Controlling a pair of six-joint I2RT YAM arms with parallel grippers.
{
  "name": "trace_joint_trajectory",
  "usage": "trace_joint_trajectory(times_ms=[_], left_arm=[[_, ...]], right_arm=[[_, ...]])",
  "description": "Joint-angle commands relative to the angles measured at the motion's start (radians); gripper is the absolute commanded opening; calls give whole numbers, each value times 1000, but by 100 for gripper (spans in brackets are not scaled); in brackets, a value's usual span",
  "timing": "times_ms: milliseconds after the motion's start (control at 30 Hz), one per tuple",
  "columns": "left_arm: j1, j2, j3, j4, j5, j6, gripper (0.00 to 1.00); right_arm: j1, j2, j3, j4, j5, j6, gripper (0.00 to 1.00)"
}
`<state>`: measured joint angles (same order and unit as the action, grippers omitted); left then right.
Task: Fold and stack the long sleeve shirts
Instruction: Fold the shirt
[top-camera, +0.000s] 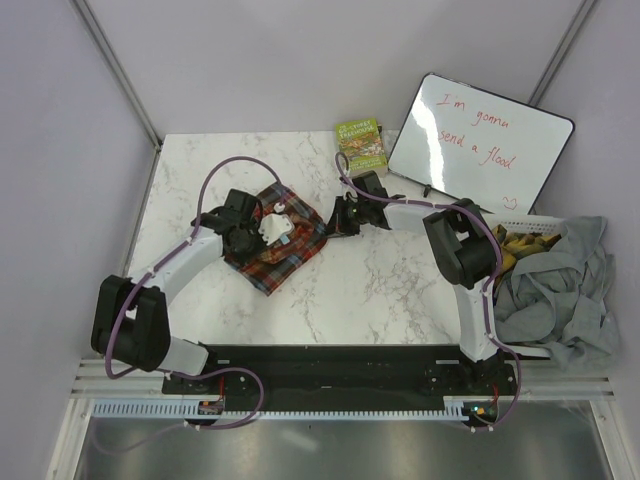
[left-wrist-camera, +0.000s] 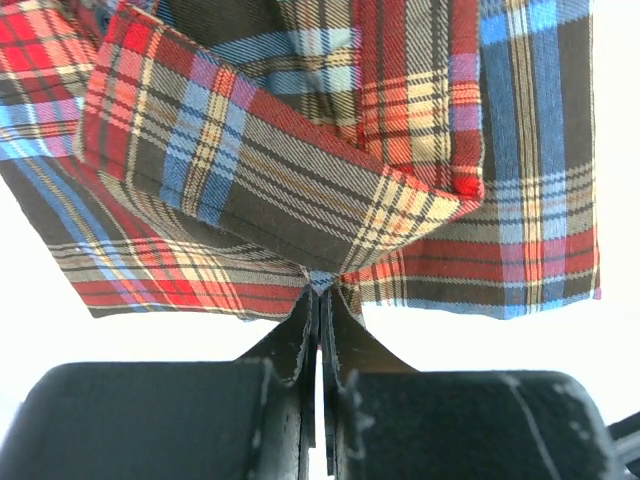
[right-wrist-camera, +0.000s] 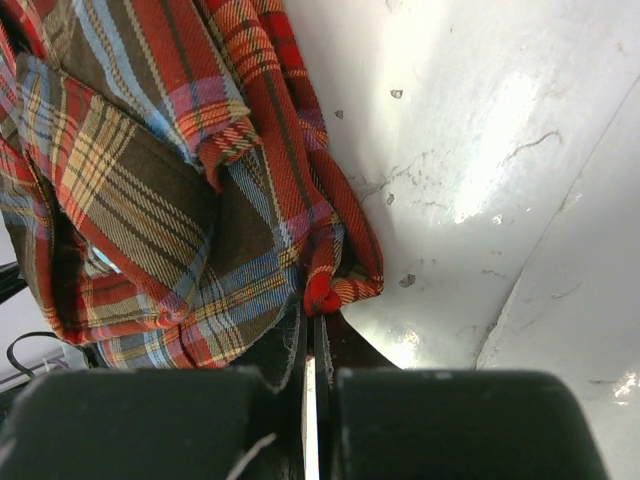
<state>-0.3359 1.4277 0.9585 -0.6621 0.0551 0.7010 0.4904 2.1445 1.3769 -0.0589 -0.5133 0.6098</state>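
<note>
Both claws are clamped tight on the plaid shirt (top-camera: 285, 250): the left gripper (left-wrist-camera: 320, 300) pinches a hem, the right gripper (right-wrist-camera: 312, 315) nips a red fold at its edge. The shirt is a rumpled bundle left of centre on the table, about midway between the back and front edges. No neat fold and no stack, so I'd call this early going, and whether the grey heap (top-camera: 560, 290) at the right edge holds more shirts, I can't tell.

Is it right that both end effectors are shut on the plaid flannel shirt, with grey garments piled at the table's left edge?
No: the top external view shows the grey garments piled at the right edge of the table. The left end effector and right end effector are shut on the plaid flannel shirt.
</note>
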Motion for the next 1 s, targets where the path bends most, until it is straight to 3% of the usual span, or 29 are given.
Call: trace_joint_trajectory(times_ms=[0, 100, 200, 267, 333, 467, 633, 700, 767, 833, 900, 967], left_arm=[[-2, -4, -13, -63, 40, 43, 2], [-6, 13, -41, -73, 86, 40, 2], [-25, 45, -27, -100, 153, 5, 23], [-46, 59, -27, -119, 186, -4, 27], [-90, 73, -41, -120, 190, -11, 24], [-149, 97, -40, -122, 244, -60, 8], [-209, 112, 3, -128, 391, -150, 9], [-215, 88, 41, -166, 478, -165, 16], [-189, 38, 89, -166, 526, -198, 23], [-71, 24, 138, -185, 566, -196, 27], [50, 42, 210, -202, 528, -116, 29], [89, 66, 238, -202, 456, -34, 34]], right_arm=[[-10, 12, -4, 27, 39, 8, 0], [-12, 14, -3, 30, 29, 1, 0], [-12, 14, 11, 21, 13, -30, 0], [-12, 11, 22, 4, 15, -64, 0], [-12, 6, 42, -24, 24, -132, 0], [-12, 38, 145, -111, 39, -278, 0], [-6, 75, 267, -139, 44, -389, 0], [-4, 100, 312, -144, 35, -439, 2], [-4, 103, 356, -165, 19, -465, 28], [-4, 77, 363, -196, 4, -473, 52], [-7, -3, 306, -199, 15, -466, 62], [-13, -73, 271, -203, 30, -458, 71]])
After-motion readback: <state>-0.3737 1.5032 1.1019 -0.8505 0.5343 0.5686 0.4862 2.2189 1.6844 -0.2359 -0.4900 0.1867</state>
